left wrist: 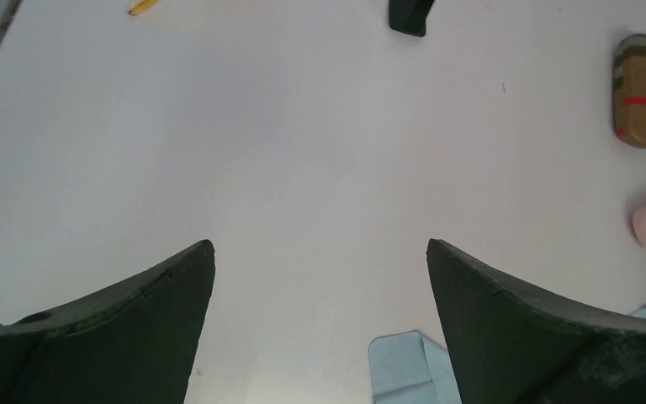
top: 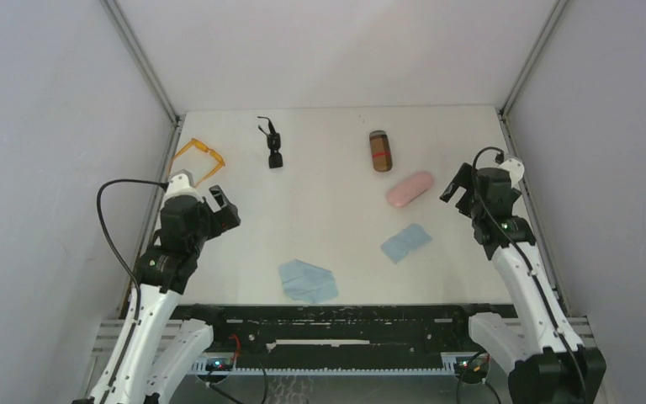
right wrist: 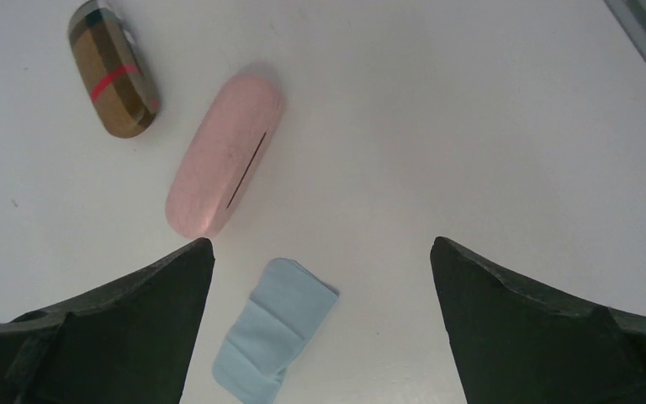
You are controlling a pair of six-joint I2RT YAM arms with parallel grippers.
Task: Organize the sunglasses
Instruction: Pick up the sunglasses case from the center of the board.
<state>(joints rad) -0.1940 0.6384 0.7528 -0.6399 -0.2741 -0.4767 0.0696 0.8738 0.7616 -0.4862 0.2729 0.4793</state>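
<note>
Top view: the thin translucent orange-framed sunglasses (top: 199, 156) lie at the far-left edge of the white table (top: 336, 210), just beyond the left gripper (top: 203, 192). Their arms look unfolded and the front bar runs diagonally. The small black dark-lensed sunglasses (top: 272, 145) sit far centre-left, long axis roughly near-to-far, looking unfolded, with the arms sticking out toward the far side. The left arm is nearer both pairs. The right gripper (top: 481, 172) is well apart from them, beside the pink oblong case (top: 410, 188) and near the brown striped oblong case (top: 379, 151). Both grippers are spread wide and hold nothing.

Left wrist: jaws fully apart over bare table, gripper (left wrist: 320, 244) empty. Only an orange tip (left wrist: 141, 7) shows ahead-left and a black end (left wrist: 410, 14) ahead-right, both at the top edge. My read: reach forward-left for orange first.

Right wrist: gripper (right wrist: 322, 242) wide and empty. Pink case (right wrist: 225, 154), brown case (right wrist: 111, 70) and a folded light-blue cloth (right wrist: 273, 331) are in view, but no sunglasses.
</note>
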